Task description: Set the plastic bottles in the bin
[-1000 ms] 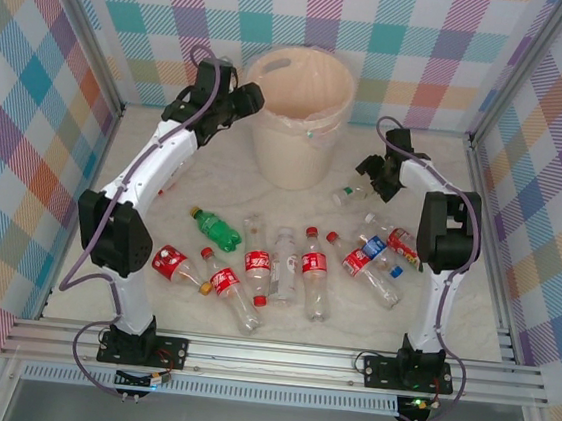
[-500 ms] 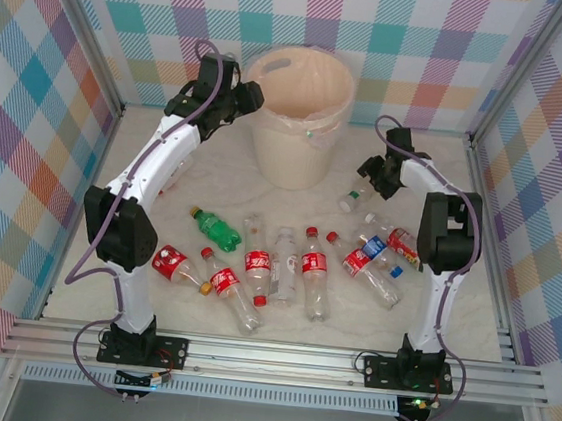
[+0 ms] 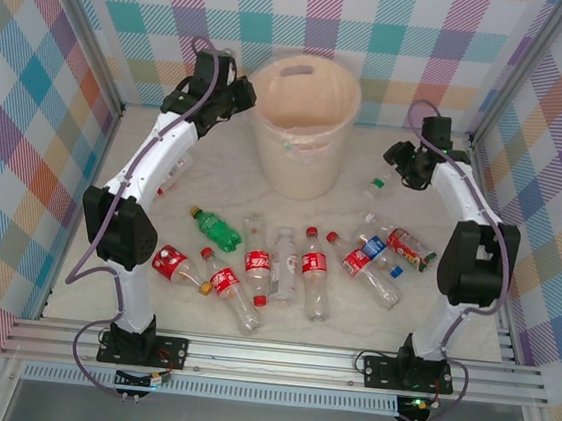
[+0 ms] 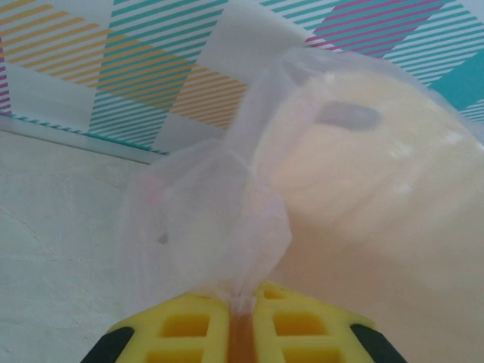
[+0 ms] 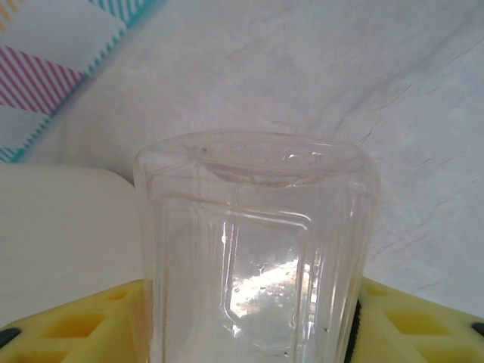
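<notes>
Your left gripper point(image 4: 242, 321) has its fingers pressed together on a fold of the clear liner point(image 4: 204, 219) at the left rim of the cream bin point(image 3: 301, 162). Your right gripper point(image 5: 251, 325) pinches an unlabelled clear bottle point(image 5: 253, 242) (yellow pads on either side), right of the bin and apart from it. The other bottles point(image 3: 314, 264) lie on the table point(image 3: 470, 321) in front.

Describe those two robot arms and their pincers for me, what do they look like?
The left arm and right arm are twins: slim white links, chunky black joints, black bases, and a greyish-purple cable looping alongside each. The left gripper and right gripper have yellow fingers moulded with square pockets, edged black.
</notes>
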{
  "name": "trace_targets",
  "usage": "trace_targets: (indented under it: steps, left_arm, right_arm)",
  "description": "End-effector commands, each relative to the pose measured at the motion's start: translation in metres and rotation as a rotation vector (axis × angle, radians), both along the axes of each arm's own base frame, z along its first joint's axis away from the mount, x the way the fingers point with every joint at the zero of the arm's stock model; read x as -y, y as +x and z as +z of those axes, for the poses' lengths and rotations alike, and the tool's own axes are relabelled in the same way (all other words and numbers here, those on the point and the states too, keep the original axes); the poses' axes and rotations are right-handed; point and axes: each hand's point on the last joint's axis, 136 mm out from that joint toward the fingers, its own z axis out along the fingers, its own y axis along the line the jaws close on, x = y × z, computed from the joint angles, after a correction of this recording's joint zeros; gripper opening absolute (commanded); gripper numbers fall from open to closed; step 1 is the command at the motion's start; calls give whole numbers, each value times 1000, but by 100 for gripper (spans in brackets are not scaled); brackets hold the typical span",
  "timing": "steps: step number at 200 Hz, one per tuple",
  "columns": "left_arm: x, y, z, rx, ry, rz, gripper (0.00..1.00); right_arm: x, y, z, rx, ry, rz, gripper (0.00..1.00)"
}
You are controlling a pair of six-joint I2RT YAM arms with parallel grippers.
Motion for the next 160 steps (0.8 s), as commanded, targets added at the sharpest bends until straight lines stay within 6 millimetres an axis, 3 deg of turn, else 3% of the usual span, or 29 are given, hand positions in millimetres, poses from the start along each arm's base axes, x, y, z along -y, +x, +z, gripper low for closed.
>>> trace_targets:
  steps: [1,37,81,121,160]
  left_arm:
    - [1,-14,-16,-102,23,-45,10]
    - [6,-25,-12,-141,11,-92,7]
    - [6,-38,0,-153,11,-115,7]
    - [13,-43,-13,-189,10,-143,8]
    - [21,-43,-23,-189,0,-172,12]
  right_arm:
    - [6,-22,35,44,-4,40,60]
    - [16,-52,85,117,-47,66,58]
    - [10,-78,143,243,-29,117,55]
    - [-11,-87,213,432,58,189,54]
    - [-57,-79,278,620,144,287,52]
